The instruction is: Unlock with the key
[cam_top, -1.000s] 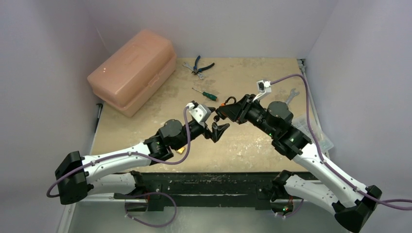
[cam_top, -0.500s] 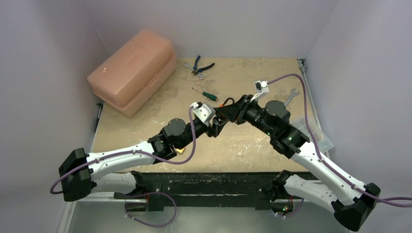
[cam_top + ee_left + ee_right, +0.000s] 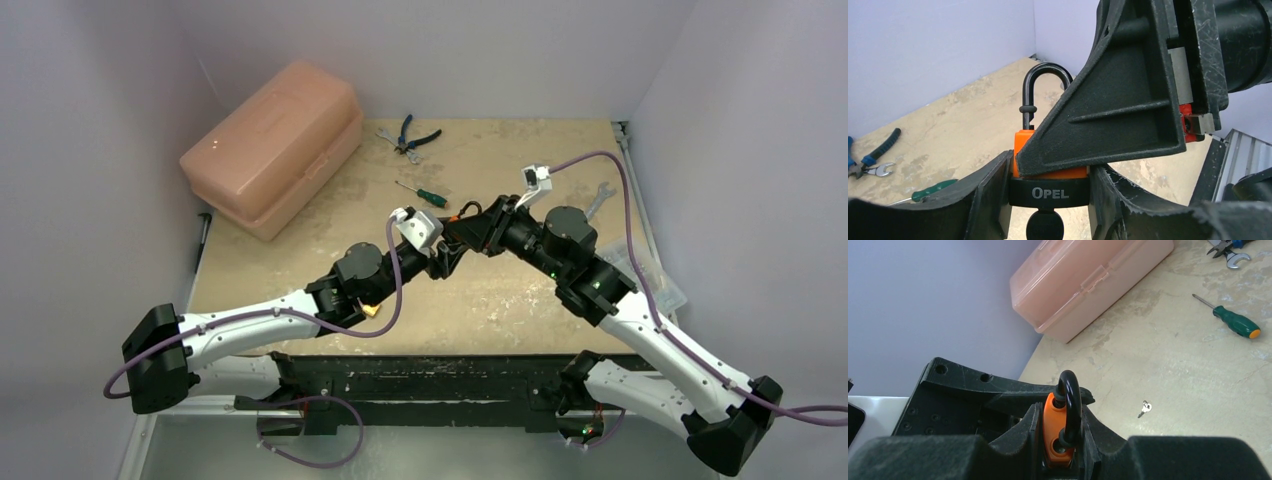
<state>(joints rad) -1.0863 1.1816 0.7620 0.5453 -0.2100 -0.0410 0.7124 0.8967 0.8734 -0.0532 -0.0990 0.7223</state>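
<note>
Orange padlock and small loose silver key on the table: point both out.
Orange padlock (image 3: pixel 1052 421): right wrist view, on its orange body.
Small silver key (image 3: pixel 1144 408): right wrist view, on its middle.

1. The pink box (image 3: pixel 272 148) fills the far left corner of the bench (image 3: pixel 500 160), tall enough to block passage.
2. The pliers (image 3: pixel 415 133) at the far edge and the screwdriver (image 3: pixel 421 193) just inward lie flat.
3. Mid-bench, the left gripper (image 3: pixel 443 262) and right gripper (image 3: pixel 458 238) meet on the padlock (image 3: pixel 1049 193), closing the centre.
4. A wrench (image 3: pixel 600 197) lies low by the right edge.
5. The far right corner is open.
</note>
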